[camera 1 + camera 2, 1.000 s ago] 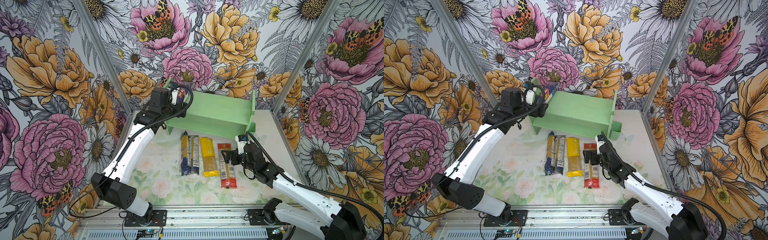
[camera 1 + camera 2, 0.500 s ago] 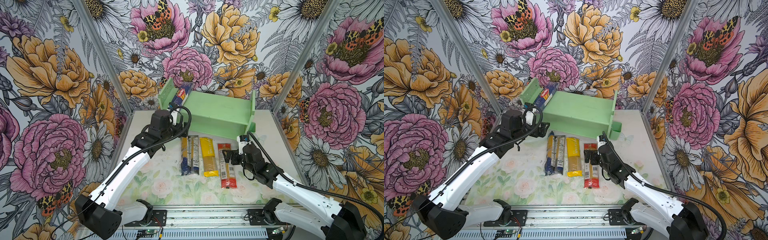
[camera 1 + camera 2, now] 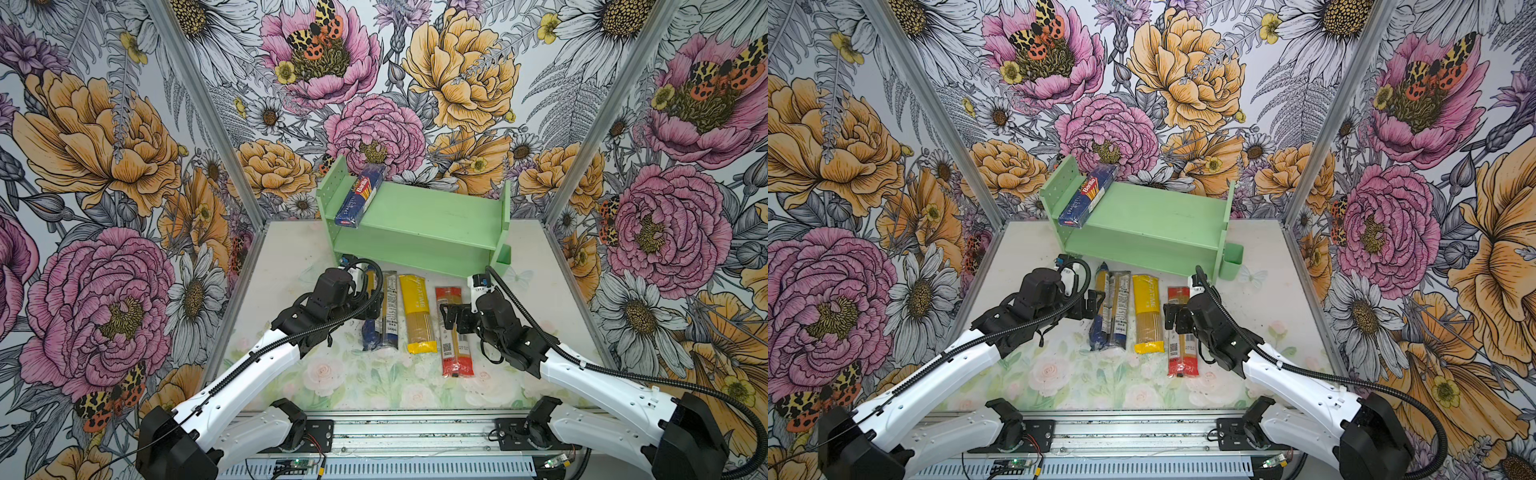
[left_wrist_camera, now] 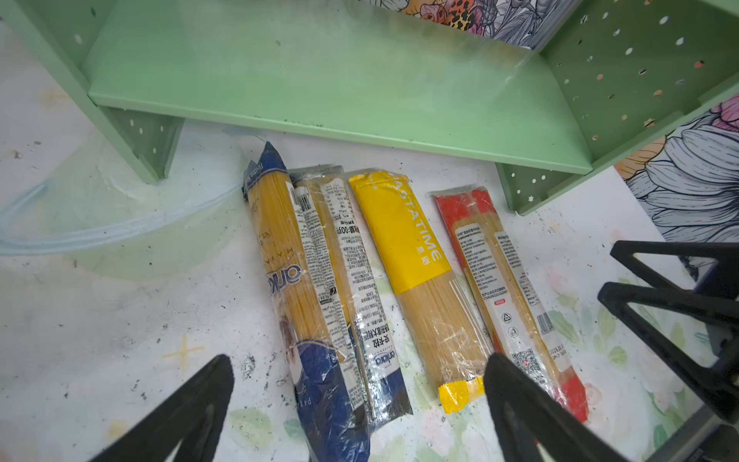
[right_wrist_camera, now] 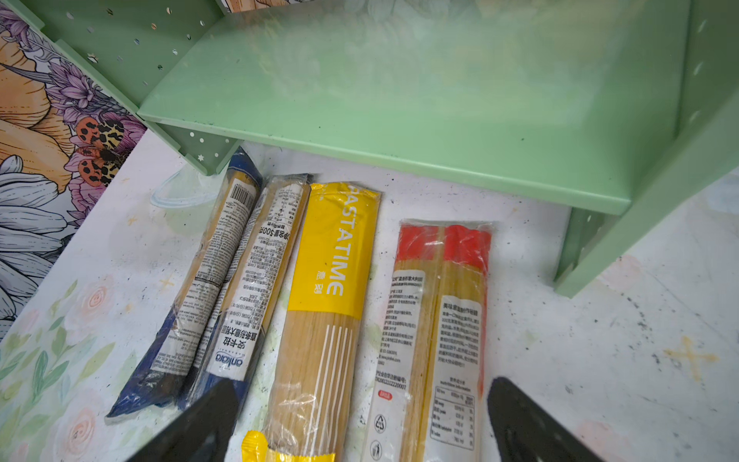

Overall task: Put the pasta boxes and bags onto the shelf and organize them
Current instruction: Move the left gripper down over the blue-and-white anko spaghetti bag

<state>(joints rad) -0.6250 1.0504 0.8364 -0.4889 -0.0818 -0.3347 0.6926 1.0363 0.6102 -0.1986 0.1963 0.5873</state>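
1. Five pasta packs showed: one Barilla box (image 3: 360,201) and four bags, namely an outer navy-ended bag (image 3: 1101,307), an inner navy-ended bag (image 3: 1119,309), a yellow Pastatime bag (image 3: 1147,311) and a red-ended bag (image 3: 1180,353)
2. There was one mint-green shelf (image 3: 432,220) with two tiers, one small green bin (image 3: 1231,262) on its right side, and two arms
3. The Barilla box was stiff dark blue card. It lay on the top tier against the left peg-holed panel, with its near end past the front edge
4. The four bags were long, narrow and crinkly clear film with pale spaghetti strands showing through. They lay side by side on the counter (image 3: 291,266) just in front of the shelf, the two navy-ended ones touching
5. The counter was white, with a faded flower print and dark scuffs
6. The left end effector (image 4: 356,400) stood with its black tapered fingers (image 4: 192,412) wide apart, low over the near ends of the navy-ended bags and gripping nothing
7. The right end effector (image 5: 360,416) was also spread apart and empty, above the yellow Pastatime bag and the red-ended bag
8. A second before, the left end effector had been up at the shelf's left end with the box. It had since let go and come down beside the bags, while the right arm and the four bags had hardly shifted
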